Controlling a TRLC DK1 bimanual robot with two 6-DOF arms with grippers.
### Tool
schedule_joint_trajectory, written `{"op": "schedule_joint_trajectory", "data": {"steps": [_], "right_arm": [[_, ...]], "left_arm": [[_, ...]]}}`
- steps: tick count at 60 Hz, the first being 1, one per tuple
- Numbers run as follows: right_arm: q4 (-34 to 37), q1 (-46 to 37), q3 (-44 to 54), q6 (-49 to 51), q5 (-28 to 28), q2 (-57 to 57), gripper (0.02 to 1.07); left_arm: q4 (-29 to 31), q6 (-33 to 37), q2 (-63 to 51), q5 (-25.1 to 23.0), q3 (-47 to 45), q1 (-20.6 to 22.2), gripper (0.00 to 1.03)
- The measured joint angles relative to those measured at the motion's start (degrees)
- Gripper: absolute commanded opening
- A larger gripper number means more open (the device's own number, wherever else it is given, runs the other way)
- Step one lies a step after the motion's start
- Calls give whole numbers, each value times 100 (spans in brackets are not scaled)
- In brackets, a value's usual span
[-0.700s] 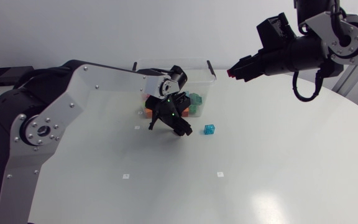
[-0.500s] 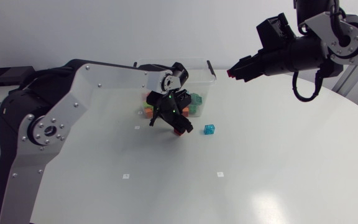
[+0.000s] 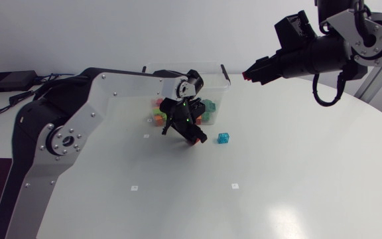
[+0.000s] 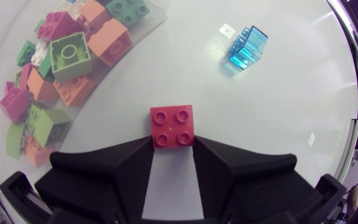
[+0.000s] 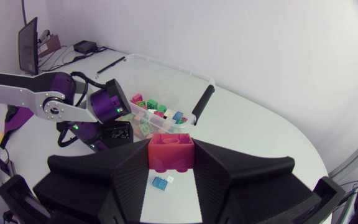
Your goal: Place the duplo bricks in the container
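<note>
From above, the left gripper hangs low over the table, just in front of the container. This view does not show its hold. A blue brick lies loose near the container's front, just beside that gripper. The right gripper sits high, off the container's right side.

In the left wrist view, the left gripper is narrowly parted, its fingers pressing both sides of a red brick at the very tips. The container's wall and the stored bricks lie just ahead. With such a shallow hold, I judge it should rise straight, clear the wall fully, then release low over the pile.

In the right wrist view, the right gripper clamps another red brick, well above the container. It had best wait until the left arm leaves the container.
</note>
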State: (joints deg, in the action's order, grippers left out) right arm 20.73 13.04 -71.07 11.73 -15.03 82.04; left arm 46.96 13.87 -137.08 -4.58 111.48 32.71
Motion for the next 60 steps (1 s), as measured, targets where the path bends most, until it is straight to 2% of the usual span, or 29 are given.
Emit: {"op": "schedule_joint_trajectory", "data": {"steps": [7,25,41,45,50,53,55,57,60], "right_arm": [[-170,46,-157,-129,2,149,41],[-472,210,-837,-411,26,1241,41],[-549,586,-1792,-450,391,2341,43],[-481,682,-2146,-450,468,2642,51],[-284,782,-2608,-450,577,3014,67],[-219,824,-2809,-452,634,3180,80],[-125,841,-2953,-457,662,3294,92],[-83,866,-3018,-463,699,3355,98],[4,872,-3073,-474,739,3399,100]], "left_arm": [[-479,0,328,0,-625,-2,33],[-1104,4,1744,4,-2564,-168,33],[-1497,7,3082,15,-3032,-317,33],[-1539,7,3296,15,-3032,-404,33],[-1637,24,3501,15,-3032,-529,33],[-1738,26,3593,15,-3032,-592,33],[-1781,28,3659,15,-3014,-647,33],[-1823,35,3700,15,-2992,-695,33],[-1934,85,3729,-11,-2920,-789,33]]}}
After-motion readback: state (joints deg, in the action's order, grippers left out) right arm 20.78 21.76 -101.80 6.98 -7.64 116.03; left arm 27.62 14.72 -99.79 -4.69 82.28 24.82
